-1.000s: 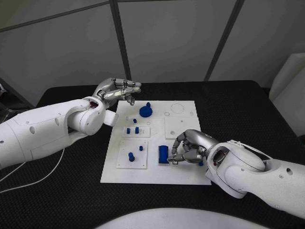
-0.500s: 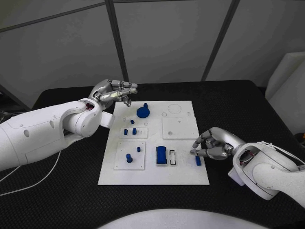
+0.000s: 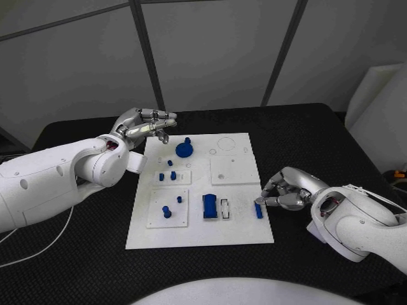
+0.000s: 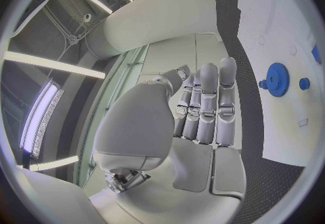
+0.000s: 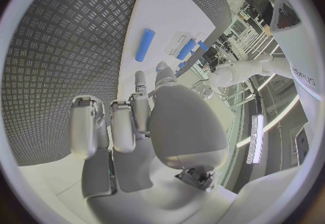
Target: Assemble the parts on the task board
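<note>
Left hand: hovers off the task board's far-left corner, fingers curled in, grasping nothing.
Blue gear: sits on the board's far part; looks light, rigid plastic; best taken by its toothed rim.
Blue block: stands mid-board; stiff, smooth sides may slip.
Blue bar: lies at the board's right edge; slim, light; pinch across its long sides.
Right hand: just beside the bar, fingers curled, apparently holding nothing.

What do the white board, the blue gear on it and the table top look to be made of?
White flat task board: probably matte plastic, with an even, dull surface. Blue toothed gear: likely moulded or printed plastic, uniform in colour with no shine. Black table top: looks like textured rubber matting, with a raised tread pattern in the right wrist view.
</note>
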Robot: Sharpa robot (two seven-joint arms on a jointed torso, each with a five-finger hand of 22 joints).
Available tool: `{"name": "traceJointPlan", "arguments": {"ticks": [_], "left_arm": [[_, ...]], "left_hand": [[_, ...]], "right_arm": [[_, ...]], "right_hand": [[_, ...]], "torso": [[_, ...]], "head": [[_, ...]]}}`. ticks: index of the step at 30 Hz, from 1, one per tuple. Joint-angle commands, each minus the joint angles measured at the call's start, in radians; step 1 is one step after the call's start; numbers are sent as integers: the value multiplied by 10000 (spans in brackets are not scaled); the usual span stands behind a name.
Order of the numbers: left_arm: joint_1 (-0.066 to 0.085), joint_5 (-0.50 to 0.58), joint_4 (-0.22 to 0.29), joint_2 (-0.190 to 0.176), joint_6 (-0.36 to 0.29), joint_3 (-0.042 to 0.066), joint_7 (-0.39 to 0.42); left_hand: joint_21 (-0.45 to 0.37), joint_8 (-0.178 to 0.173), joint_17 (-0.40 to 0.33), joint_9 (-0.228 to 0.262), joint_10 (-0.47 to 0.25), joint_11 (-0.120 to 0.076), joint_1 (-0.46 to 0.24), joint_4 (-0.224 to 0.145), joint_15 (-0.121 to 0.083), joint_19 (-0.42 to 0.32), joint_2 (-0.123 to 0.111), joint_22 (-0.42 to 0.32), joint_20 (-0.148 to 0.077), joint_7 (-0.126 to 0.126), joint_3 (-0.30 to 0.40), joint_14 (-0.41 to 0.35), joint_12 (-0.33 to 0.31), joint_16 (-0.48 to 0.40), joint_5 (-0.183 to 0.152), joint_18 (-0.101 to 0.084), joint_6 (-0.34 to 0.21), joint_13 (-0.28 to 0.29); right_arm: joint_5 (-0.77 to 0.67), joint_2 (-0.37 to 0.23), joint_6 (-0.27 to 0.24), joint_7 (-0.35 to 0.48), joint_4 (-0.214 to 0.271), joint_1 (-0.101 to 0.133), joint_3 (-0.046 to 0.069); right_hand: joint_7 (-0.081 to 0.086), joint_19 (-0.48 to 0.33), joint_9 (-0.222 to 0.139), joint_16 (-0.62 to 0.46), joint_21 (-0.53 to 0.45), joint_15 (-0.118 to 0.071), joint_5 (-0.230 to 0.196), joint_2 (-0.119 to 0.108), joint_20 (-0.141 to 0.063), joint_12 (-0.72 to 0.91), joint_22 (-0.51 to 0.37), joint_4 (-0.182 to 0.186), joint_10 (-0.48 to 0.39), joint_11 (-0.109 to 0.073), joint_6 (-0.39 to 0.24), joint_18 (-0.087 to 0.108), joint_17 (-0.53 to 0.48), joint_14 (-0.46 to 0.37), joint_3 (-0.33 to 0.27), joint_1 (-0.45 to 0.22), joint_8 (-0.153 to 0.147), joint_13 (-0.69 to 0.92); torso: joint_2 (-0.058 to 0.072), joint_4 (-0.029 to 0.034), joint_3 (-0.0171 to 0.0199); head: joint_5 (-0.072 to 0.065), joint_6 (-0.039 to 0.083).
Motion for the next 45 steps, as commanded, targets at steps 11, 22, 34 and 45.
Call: {"name": "traceJointPlan", "arguments": {"ticks": [11, 22, 34, 45], "left_arm": [[-41, 30, -3, 21, 123, 5, 43], [-69, 30, -35, 23, 138, 6, 40], [-89, 30, -42, 17, 180, 6, 19], [-92, 30, -38, -5, 229, 6, -16]], "left_hand": [[-48, -25, -20, -15, -88, 31, -69, -30, 25, -2, -1, -13, 66, -5, -63, -50, 40, -37, -17, -25, -86, 16], [-48, -25, -20, -15, -88, 31, -69, -30, 25, -2, -1, -13, 66, -5, -63, -50, 40, -37, -17, -25, -86, 16], [-57, -26, -27, -15, -101, 35, -73, -32, 30, -1, 2, -18, 69, 0, -69, -57, 45, -36, -16, -26, -96, 16], [-57, -26, -27, -15, -101, 35, -73, -32, 30, -1, 2, -18, 69, 0, -69, -57, 45, -36, -16, -26, -96, 16]], "right_arm": [[-1066, 335, 650, -847, -146, -277, -5], [-1527, 479, 1036, -1166, -261, -402, -6], [-3171, 868, 1875, -1674, -385, -614, -7], [-4286, 1167, 2789, -2266, -482, -687, -8]], "right_hand": [[-68, 90, 166, -30, 38, -136, 25, -195, -81, 9, 1471, 120, 14, -108, 254, -28, 866, 696, -216, -154, -11, -907], [-116, 81, 280, -40, 26, -164, 27, -230, -106, -10, 1462, 149, 10, -145, 359, -25, 856, 694, -279, -149, 45, -913], [-172, 48, 544, -78, -15, -222, -30, -326, -167, -98, 1429, -40, -28, -203, 369, -15, 810, 683, -294, 244, 115, -953], [-99, -66, 770, -173, -140, -181, 233, -329, -145, -310, 1308, -172, -155, -144, 140, 19, 688, 652, -283, 503, 83, -1070]], "torso": [[-7, 36, -10], [-9, 43, -18], [2, 63, -25], [-9, 56, -27]], "head": [[-54, -38], [-42, -84], [-60, -111], [-17, -127]]}}
